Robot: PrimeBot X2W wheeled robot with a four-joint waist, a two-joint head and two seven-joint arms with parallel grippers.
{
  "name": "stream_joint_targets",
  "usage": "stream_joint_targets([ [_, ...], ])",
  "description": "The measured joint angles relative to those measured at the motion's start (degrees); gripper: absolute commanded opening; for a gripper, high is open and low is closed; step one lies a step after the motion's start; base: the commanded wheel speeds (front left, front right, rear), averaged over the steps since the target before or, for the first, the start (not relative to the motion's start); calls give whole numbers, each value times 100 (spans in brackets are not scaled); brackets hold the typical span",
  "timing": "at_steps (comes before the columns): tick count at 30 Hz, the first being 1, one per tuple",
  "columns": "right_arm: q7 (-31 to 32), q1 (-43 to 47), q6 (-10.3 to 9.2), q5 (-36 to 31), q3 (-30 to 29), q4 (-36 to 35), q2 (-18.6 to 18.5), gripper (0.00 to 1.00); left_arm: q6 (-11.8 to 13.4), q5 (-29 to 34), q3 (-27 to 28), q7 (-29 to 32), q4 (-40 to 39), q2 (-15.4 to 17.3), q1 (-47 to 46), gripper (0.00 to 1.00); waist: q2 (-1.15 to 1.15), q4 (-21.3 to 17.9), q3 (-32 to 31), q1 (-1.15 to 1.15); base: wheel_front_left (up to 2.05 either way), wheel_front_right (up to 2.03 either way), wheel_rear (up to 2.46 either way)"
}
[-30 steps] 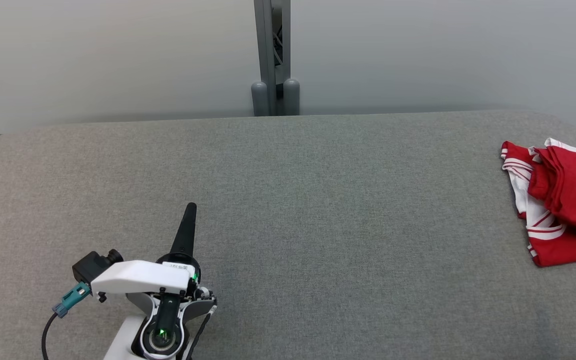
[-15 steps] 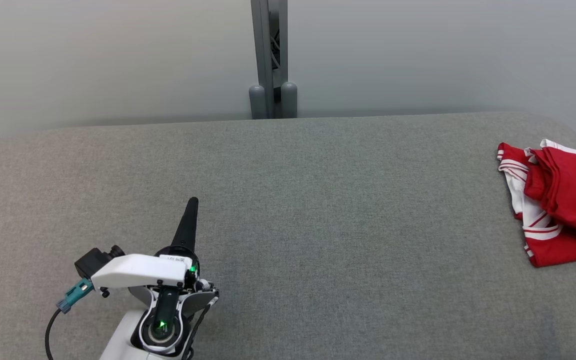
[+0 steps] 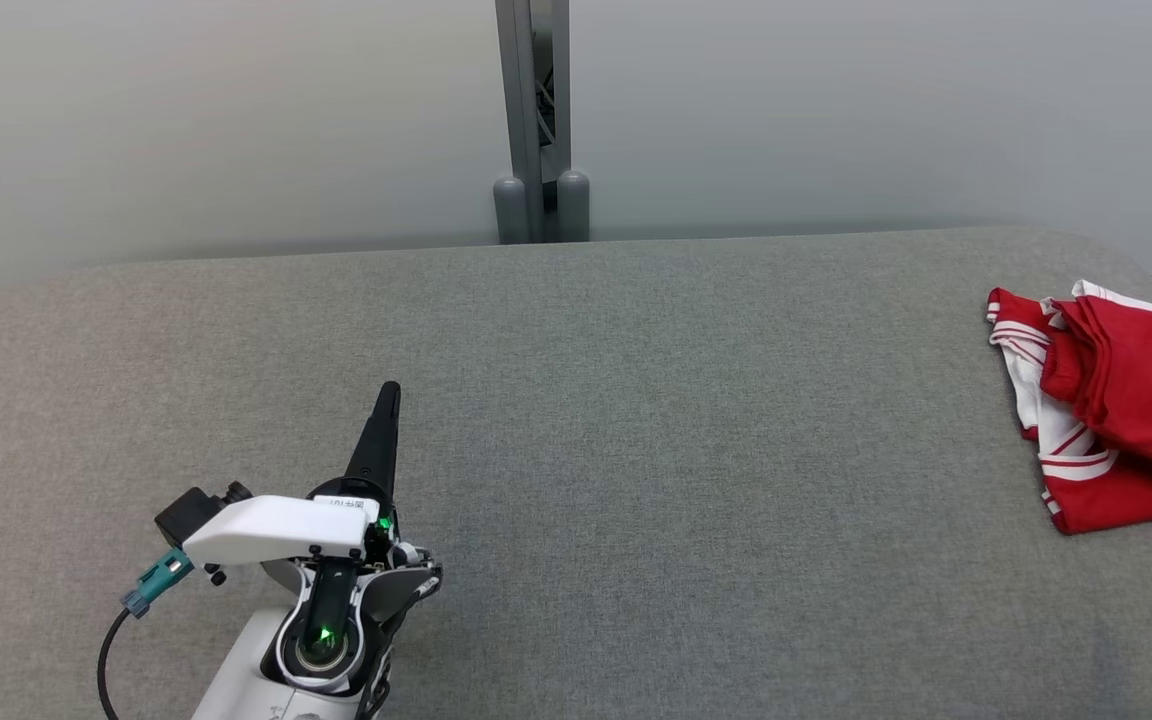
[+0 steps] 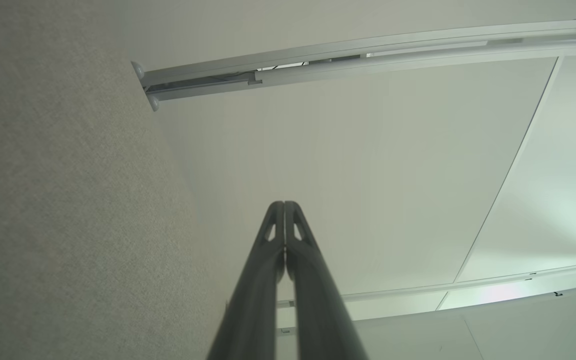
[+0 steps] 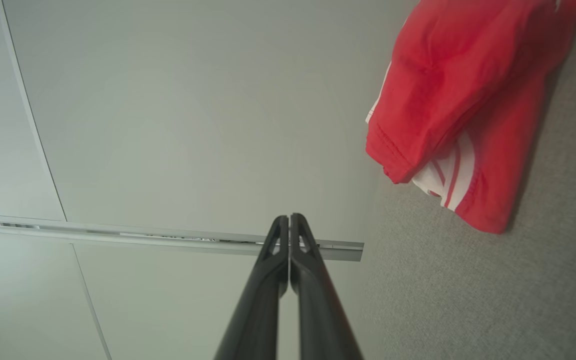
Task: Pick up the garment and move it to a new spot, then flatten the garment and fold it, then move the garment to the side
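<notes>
Shifted since a second ago: the whole head view has slid slightly, so the camera moved, not the things. Against that, the left gripper (image 3: 391,388) has crept forward over the table, its tip now further up the grey surface.

- Far left, head view: a black cable (image 3: 104,655) runs to a teal connector (image 3: 154,583) on the left wrist's white housing (image 3: 276,528).
- A small white label (image 3: 344,504) sits on that housing. Its print is too small to read.
- A green light (image 3: 322,635) glows in the wrist joint below.
- Left gripper: fingers pressed together into one dark point with nothing between them, aimed away from the robot. The left wrist view confirms this, with the tips meeting and no gap.
- Grey felt-covered table (image 3: 636,450): rounded corners, spans the view.
- Centre back: a grey metal post (image 3: 533,120) with two rounded feet stands behind the table's far edge, between pale partition panels (image 3: 236,120).
- Right end of the table: the garment (image 3: 1126,400), red with white striped trim, lies folded in a layered bundle and runs off the view's right edge. No brand or lettering can be made out on it. It is well apart from the left gripper.
- Right wrist view: the right gripper (image 5: 288,216) has its fingers closed tip to tip and holds nothing. The garment lies apart from it, at that view's upper right, flat on the felt.
</notes>
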Motion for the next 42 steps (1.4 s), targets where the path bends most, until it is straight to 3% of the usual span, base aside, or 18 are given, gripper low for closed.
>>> stream_joint_targets([
  [8,101,-10,0,264,-91,13,-5,0,-41,-238,-30,19,47,0,-65,0,0,-16,-22,0,0,0,0],
  [42,101,-12,0,265,-90,15,-5,0,-41,-243,-32,20,48,1,-73,0,0,-16,-21,0,0,0,0],
])
